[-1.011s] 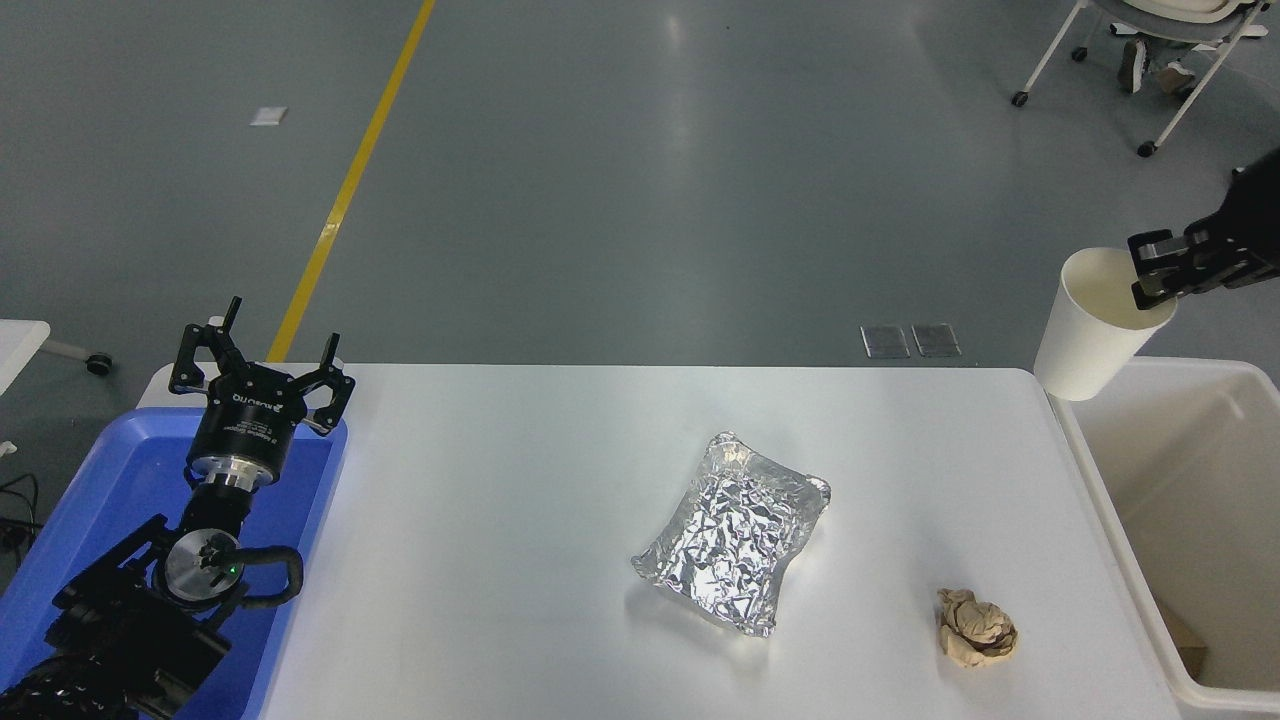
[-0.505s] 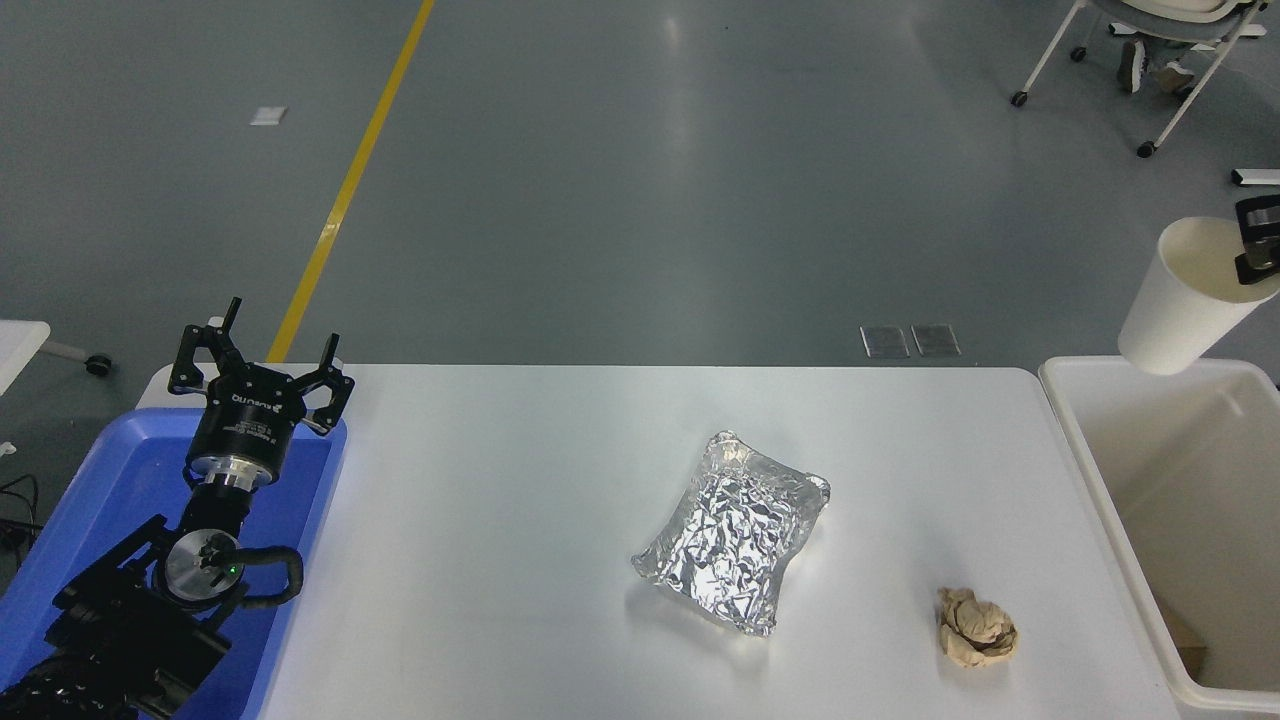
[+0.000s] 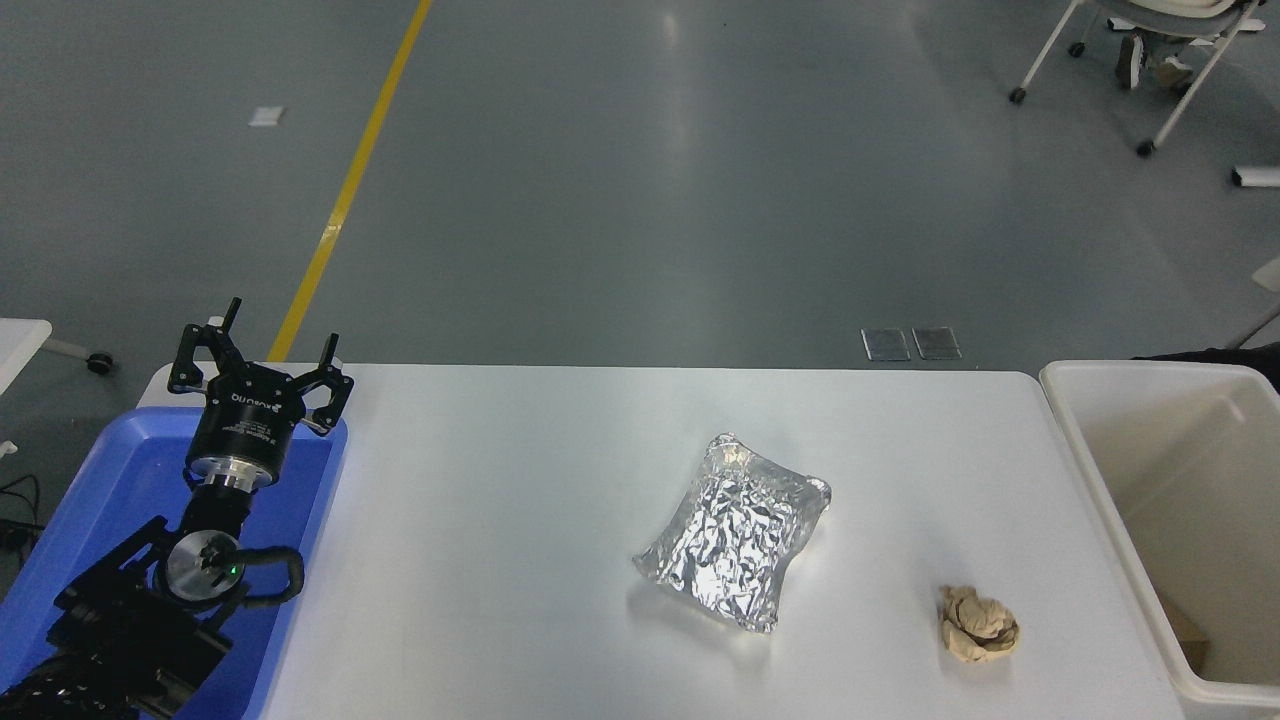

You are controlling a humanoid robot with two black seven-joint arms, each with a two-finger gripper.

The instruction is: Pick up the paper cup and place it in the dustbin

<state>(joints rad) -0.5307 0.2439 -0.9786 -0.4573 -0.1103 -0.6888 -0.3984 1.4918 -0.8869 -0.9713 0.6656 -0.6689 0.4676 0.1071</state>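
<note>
The dustbin (image 3: pixel 1085 455) is a large cream-white bin standing against the table's right end, its open top facing up. A small white sliver (image 3: pixel 1268 274) at the picture's right edge, above the bin, may be part of some background furniture; the paper cup is outside the frame. My right gripper is out of view. My left gripper (image 3: pixel 262 352) is parked at the lower left over the blue tray (image 3: pixel 95 480), its fingers spread open and holding nothing.
A crumpled foil pouch (image 3: pixel 735 530) lies mid-table and a brown paper ball (image 3: pixel 978 625) near the front right. A brown scrap (image 3: pixel 1186 632) lies inside the bin. A dark strip (image 3: pixel 1215 352) shows behind the bin's far rim. A chair (image 3: pixel 1150 60) stands far back on the right.
The right gripper, shut on the paper cup, carried it to the right over the bin until both left the frame. The left arm and the table items stayed still.
</note>
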